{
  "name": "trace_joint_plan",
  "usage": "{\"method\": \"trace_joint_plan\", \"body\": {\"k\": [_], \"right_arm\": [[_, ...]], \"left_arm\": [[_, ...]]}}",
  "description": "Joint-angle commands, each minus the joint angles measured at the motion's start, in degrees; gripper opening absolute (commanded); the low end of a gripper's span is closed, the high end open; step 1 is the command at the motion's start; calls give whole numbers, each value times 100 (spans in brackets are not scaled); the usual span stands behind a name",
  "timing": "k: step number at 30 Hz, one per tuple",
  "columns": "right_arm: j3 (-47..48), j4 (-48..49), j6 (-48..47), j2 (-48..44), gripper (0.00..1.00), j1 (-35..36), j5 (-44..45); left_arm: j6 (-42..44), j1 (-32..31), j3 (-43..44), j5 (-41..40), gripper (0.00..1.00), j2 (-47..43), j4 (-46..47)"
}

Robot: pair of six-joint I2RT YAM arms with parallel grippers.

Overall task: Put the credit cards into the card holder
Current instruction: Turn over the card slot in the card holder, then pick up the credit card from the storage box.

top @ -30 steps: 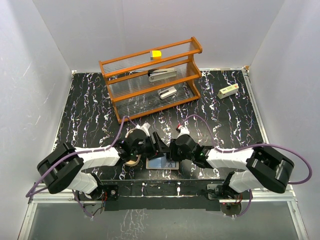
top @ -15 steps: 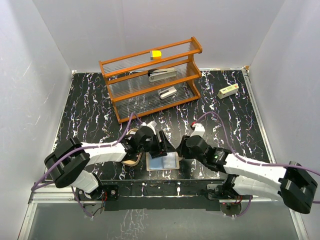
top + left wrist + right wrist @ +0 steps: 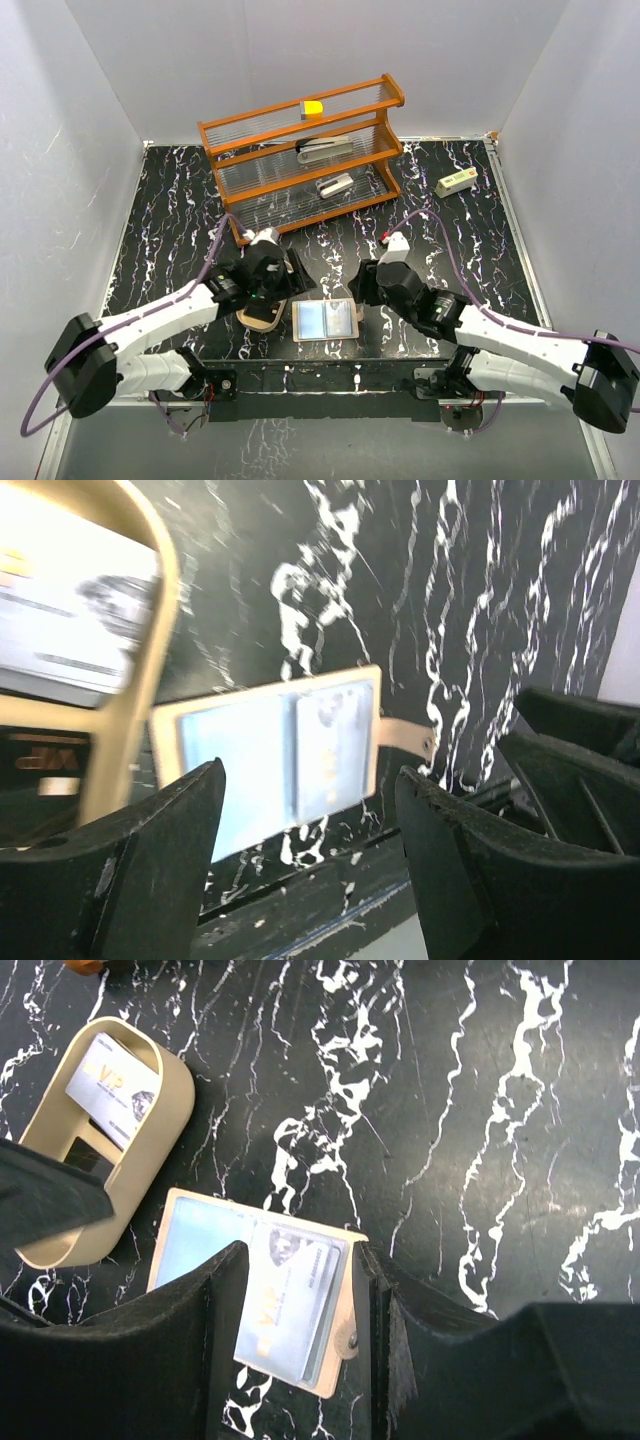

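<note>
Now left gripper (image 3: pixel 310 775) and right gripper (image 3: pixel 300 1255) are withdrawn, parted, empty; one credit card (image 3: pixel 290 1300) is left in the wallet (image 3: pixel 195 1245).

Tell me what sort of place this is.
Probably a robot test booth: white walls box in a black marbled table, with a left arm and right arm bolted at its near edge.

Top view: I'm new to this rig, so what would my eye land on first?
The orange rack at the back stands out most, with grey staplers on its shelves. Near the front edge an open wallet lies flat, and beside it the tan card holder has a pale card inside.
</note>
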Motion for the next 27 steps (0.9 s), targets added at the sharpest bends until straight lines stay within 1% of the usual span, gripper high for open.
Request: {"method": "trace_joint_plan", "body": {"k": [1, 4, 6, 9, 12, 14, 17, 22, 24, 27], "right_arm": [[523, 731, -797, 246, 44, 18, -90], [793, 1040, -1230, 576, 45, 23, -353], [1065, 1077, -1586, 867, 46, 36, -560], [1502, 1076, -1959, 1331, 48, 119, -732], [1865, 1265, -2315, 1808, 49, 281, -865], [2120, 1316, -2626, 2195, 51, 482, -721], [2677, 1096, -3230, 2807, 52, 916, -304], [3463, 958, -4123, 3699, 55, 1435, -49], [3734, 888, -4314, 4059, 55, 1504, 31], [4165, 710, -4473, 4536, 56, 1525, 74]], "left_arm": [[376, 823, -38, -169, 68, -711, -1071], [559, 1495, -67, 118, 68, -960, -1449], [736, 1900, 26, 230, 68, -1036, -1745], [1119, 2476, 210, 270, 69, -1124, -2156], [1425, 3048, 208, 291, 69, -1177, -2271], [1560, 3496, 78, 483, 70, -1126, -2194], [1658, 4289, -186, 1152, 69, -1002, -2023], [1604, 4884, -375, 1654, 69, -920, -1781], [1593, 5141, -438, 1867, 70, -858, -1751], [1607, 5364, -397, 1954, 70, -788, -1835]]}}
